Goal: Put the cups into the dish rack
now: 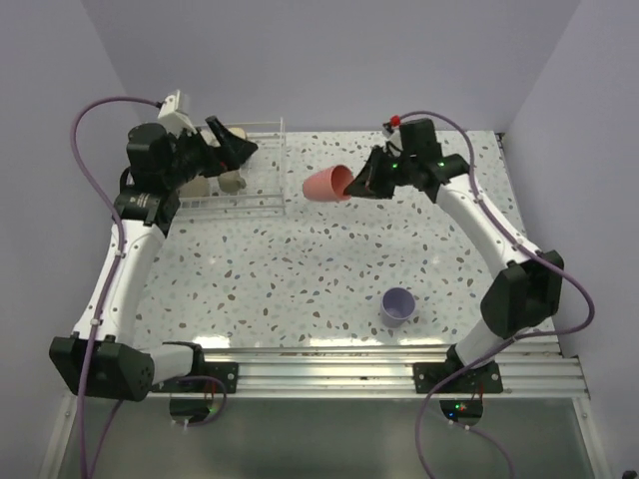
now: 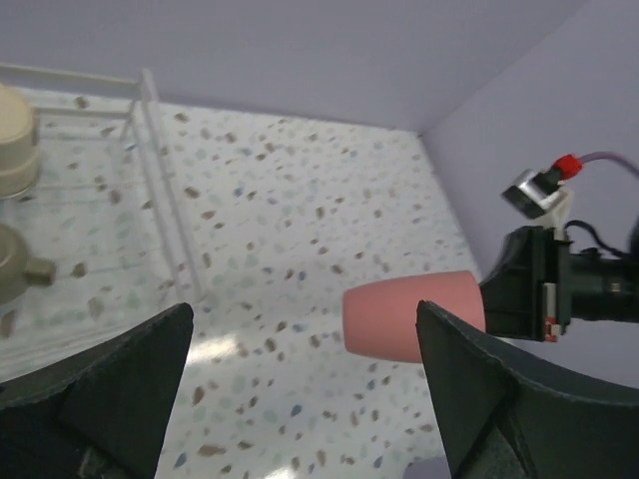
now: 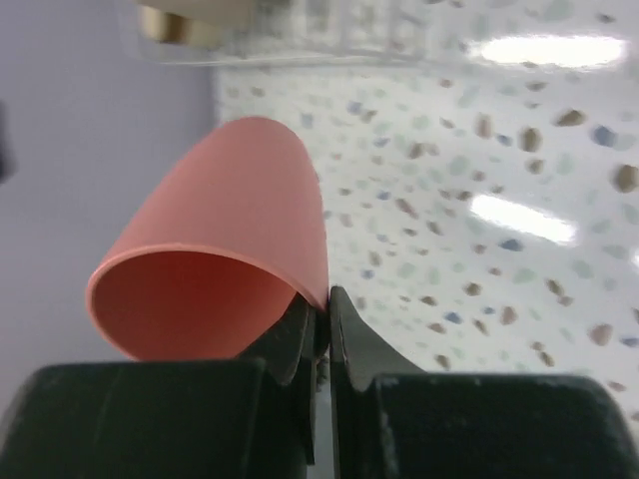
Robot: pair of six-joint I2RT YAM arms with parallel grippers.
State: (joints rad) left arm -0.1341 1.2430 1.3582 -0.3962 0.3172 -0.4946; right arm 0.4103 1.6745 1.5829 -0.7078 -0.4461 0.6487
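My right gripper (image 1: 357,183) (image 3: 327,294) is shut on the rim of a pink cup (image 1: 327,185) (image 3: 230,220) (image 2: 409,314), one finger inside and one outside. It holds the cup on its side above the table, base towards the dish rack (image 1: 283,165) (image 2: 165,190). The white wire rack stands at the back left and holds several beige cups (image 1: 233,181) (image 2: 12,140). Over the rack, my left gripper (image 1: 245,147) (image 2: 303,311) is open and holds nothing. A lavender cup (image 1: 397,304) stands upright on the table near the front right.
The speckled table (image 1: 300,269) is boxed in by lavender walls (image 1: 329,60) at the back and both sides. A metal rail (image 1: 379,364) with the arm bases runs along the near edge. The rack's right rail lies just left of the held cup.
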